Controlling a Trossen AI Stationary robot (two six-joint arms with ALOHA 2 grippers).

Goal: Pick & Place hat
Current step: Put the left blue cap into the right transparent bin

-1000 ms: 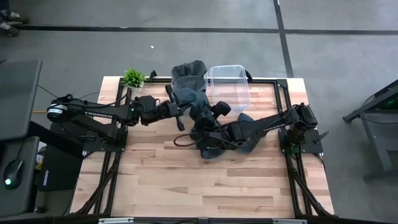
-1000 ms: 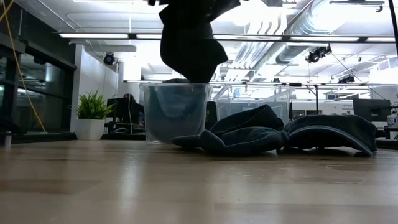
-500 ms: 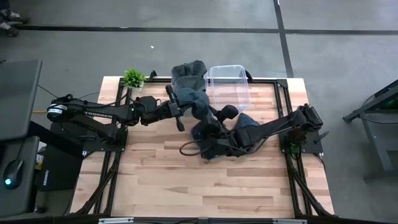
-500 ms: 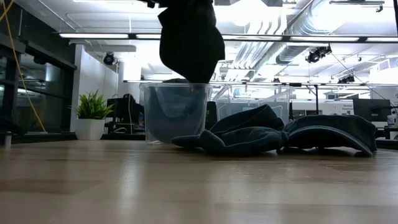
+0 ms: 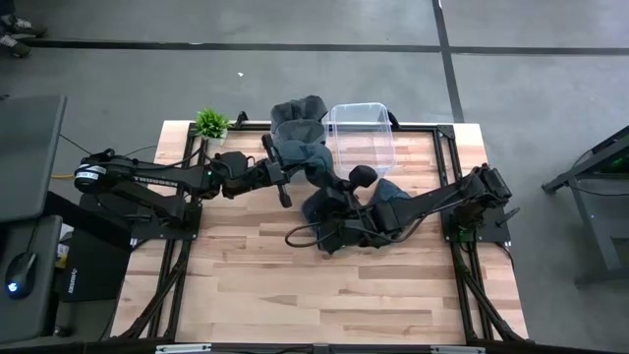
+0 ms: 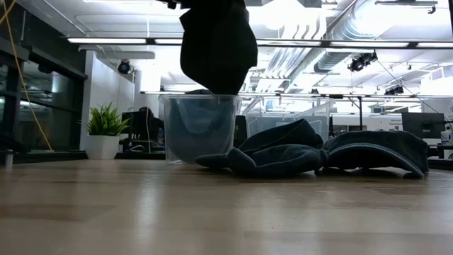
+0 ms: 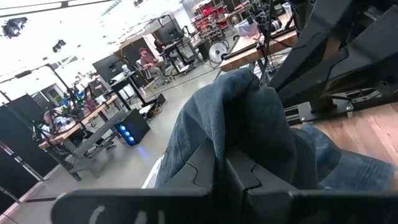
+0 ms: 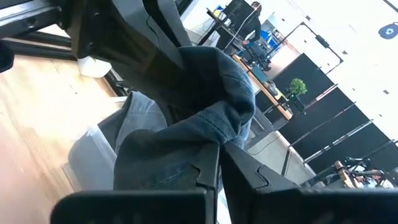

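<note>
Hat (image 6: 218, 46) hangs above bin (image 6: 198, 127); wrist views show both claws clamped.

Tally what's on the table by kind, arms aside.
Dark blue-grey denim hats: 3, one held up by both grippers, one on the table, one in the bin
Clear plastic bins: 2
Small green potted plants: 1
Total: 6

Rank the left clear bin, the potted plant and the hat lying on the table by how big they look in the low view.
1. hat on the table: clearly largest
2. left clear bin: next
3. potted plant: clearly smallest
</note>
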